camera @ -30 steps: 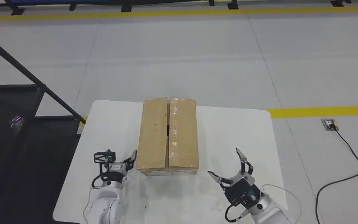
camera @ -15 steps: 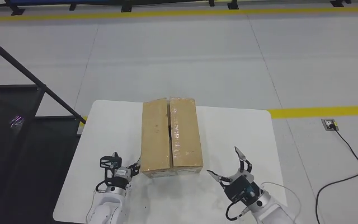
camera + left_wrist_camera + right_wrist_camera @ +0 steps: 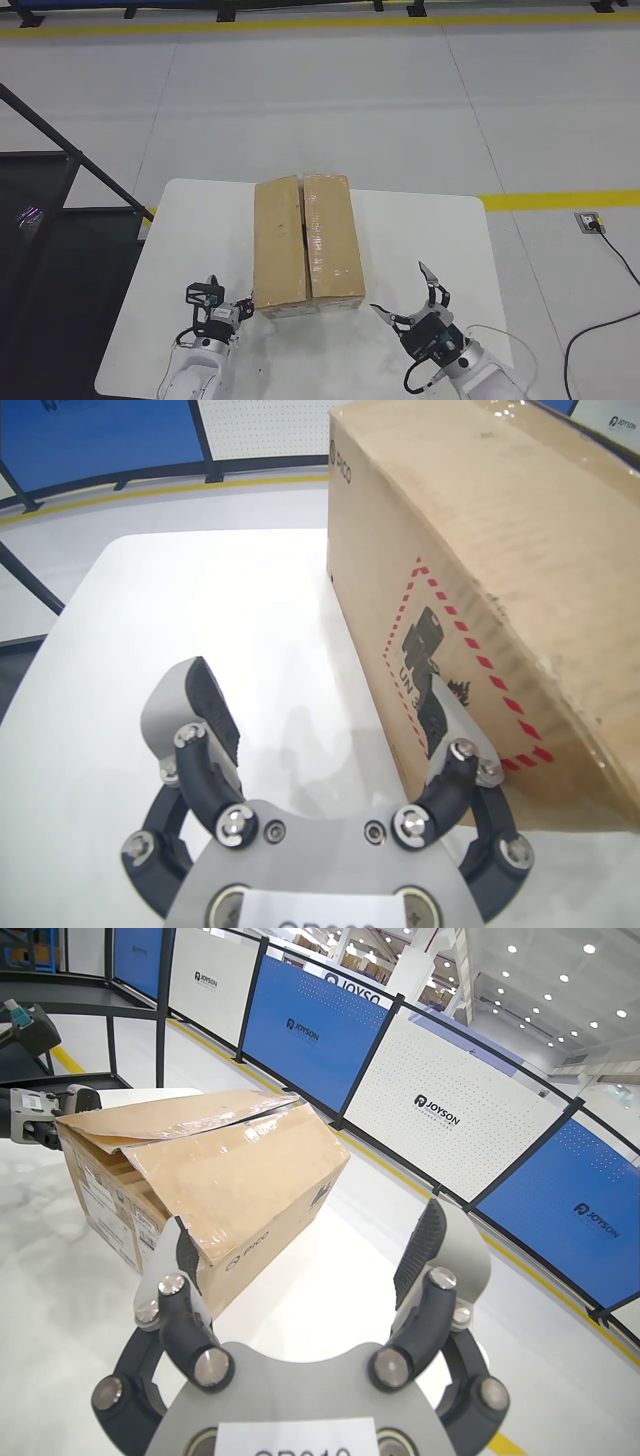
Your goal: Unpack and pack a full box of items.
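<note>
White worktop (image 3: 420,240) carries the cardboard box (image 3: 305,240) centrally, long axis running away from the robot, top flaps down (contents not discernible). Left tool (image 3: 228,302), nearer, is spread wide and empty, one finger hard by the box's near left corner. Right tool (image 3: 400,292), likewise agape and empty, stands just off the near right corner.

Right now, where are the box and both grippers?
box (image 3: 280,240), top view, on a top flap.
left gripper (image 3: 315,677), left wrist view, midway between its fingertips.
right gripper (image 3: 303,1218), right wrist view, midway between its fingertips.
</note>
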Robot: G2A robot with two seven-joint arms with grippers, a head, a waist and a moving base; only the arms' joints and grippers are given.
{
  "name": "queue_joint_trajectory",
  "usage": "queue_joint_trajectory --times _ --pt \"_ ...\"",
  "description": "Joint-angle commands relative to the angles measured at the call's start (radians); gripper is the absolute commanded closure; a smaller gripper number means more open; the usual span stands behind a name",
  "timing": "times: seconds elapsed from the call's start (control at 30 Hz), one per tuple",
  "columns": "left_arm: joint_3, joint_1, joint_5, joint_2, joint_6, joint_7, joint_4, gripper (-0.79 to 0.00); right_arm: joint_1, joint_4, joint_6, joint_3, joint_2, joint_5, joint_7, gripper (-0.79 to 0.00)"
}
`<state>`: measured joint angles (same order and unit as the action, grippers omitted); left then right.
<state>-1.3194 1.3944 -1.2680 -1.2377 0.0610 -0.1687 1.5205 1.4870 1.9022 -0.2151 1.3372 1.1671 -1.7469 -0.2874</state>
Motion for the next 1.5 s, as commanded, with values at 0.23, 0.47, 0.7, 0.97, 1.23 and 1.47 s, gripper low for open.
queue_joint_trajectory --times 0.23,0.47,0.7,0.97,1.23,1.47 --pt "0.052 0.015 -0.076 -0.006 -0.041 -0.041 0.006 -0.785 0.027 0.007 0.007 0.02 -0.003 -0.005 -0.036 -0.785" --pt "0.046 0.02 -0.073 -0.008 -0.03 -0.052 0.006 -0.785 0.033 -0.003 0.009 0.023 -0.003 0.0 -0.05 -0.785" --pt "0.046 0.02 -0.073 -0.008 -0.03 -0.052 0.006 -0.785 0.033 -0.003 0.009 0.023 -0.003 0.0 -0.05 -0.785" --pt "0.083 0.03 -0.127 -0.013 -0.043 -0.071 0.012 -0.785 0.033 -0.003 0.009 0.023 -0.003 0.0 -0.05 -0.785" --pt "0.069 0.048 -0.102 -0.016 -0.04 -0.101 0.017 -0.785 0.033 -0.003 0.009 0.023 -0.003 0.0 -0.05 -0.785" --pt "0.063 0.05 -0.096 -0.015 -0.037 -0.103 0.018 -0.785 0.033 -0.003 0.009 0.023 -0.003 0.0 -0.05 -0.785"
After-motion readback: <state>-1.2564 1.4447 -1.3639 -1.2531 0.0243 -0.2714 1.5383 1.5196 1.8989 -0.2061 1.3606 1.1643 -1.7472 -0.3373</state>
